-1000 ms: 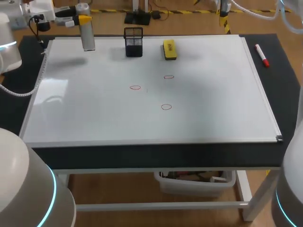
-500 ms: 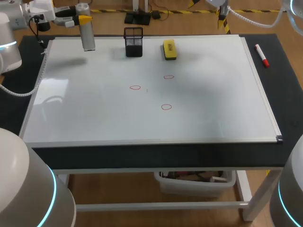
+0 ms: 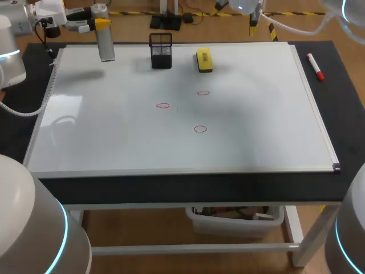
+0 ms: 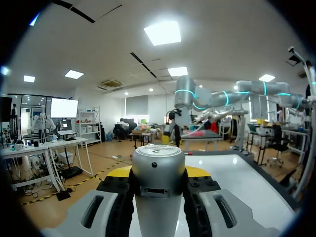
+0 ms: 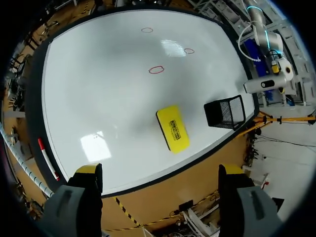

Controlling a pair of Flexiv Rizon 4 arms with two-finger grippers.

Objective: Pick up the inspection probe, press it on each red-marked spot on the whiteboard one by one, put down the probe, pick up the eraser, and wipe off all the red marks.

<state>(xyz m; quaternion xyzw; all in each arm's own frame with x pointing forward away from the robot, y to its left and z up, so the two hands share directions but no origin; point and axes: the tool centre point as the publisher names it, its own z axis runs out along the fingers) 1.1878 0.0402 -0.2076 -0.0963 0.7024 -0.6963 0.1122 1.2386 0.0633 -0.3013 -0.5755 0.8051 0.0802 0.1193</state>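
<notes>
The grey cylindrical inspection probe (image 3: pixel 105 35) (image 4: pixel 158 182) hangs upright over the whiteboard's (image 3: pixel 256 131) far left corner. My left gripper (image 3: pixel 91 24) (image 4: pixel 158 174) is shut on it from both sides. Three red circles (image 3: pixel 163 105) (image 3: pixel 203 92) (image 3: pixel 200 129) sit mid-board, also in the right wrist view (image 5: pixel 156 69). The yellow eraser (image 3: pixel 204 59) (image 5: pixel 173 128) lies near the far edge. My right gripper (image 5: pixel 160 170) is open and empty, high above the far edge behind the eraser; only part of my right arm (image 3: pixel 245 7) shows in the head view.
A black mesh holder (image 3: pixel 161 50) (image 5: pixel 224 112) stands between probe and eraser. A red marker (image 3: pixel 316 66) (image 5: pixel 47 158) lies on the dark table strip right of the board. The board's metal frame (image 3: pixel 188 170) runs along the near edge.
My right arm has swung leftward along the far edge, coming over the area behind the eraser. The left arm and probe have not moved.
</notes>
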